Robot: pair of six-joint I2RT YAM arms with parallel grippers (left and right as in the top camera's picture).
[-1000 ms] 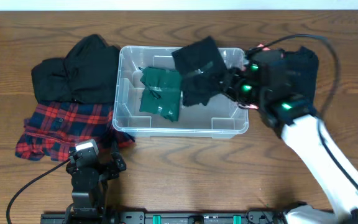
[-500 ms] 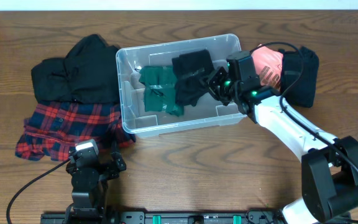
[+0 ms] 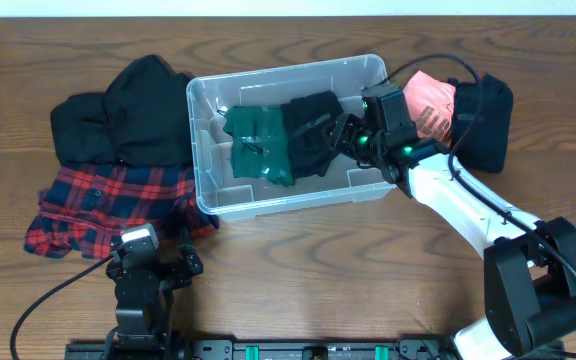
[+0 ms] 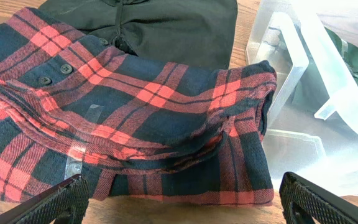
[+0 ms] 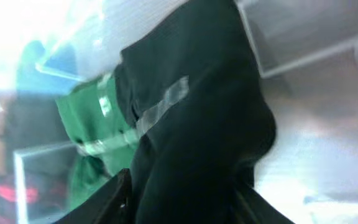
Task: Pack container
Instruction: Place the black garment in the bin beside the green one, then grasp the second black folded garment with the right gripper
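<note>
The clear plastic container (image 3: 208, 175) sits mid-table, slightly rotated, with a folded green garment (image 3: 256, 145) inside. My right gripper (image 3: 346, 135) is inside the container's right half, opening around a black garment (image 3: 313, 130) that rests beside the green one. In the right wrist view the black garment (image 5: 197, 124) fills the space between the fingers, with the green garment (image 5: 89, 134) to the left. My left gripper (image 4: 182, 205) is open and empty, low over the table just in front of a red plaid shirt (image 4: 123, 118); the container's corner (image 4: 303, 68) shows at the right.
A black garment (image 3: 118, 120) lies left of the container, above the red plaid shirt (image 3: 98, 205). A pink item (image 3: 430, 100) and a dark navy garment (image 3: 488, 120) lie to the right of the container. The left arm base (image 3: 143, 285) sits at the front left.
The right gripper lowered the black garment into the container next to the green one. The container rotated slightly from a second ago. The left arm stayed still.
</note>
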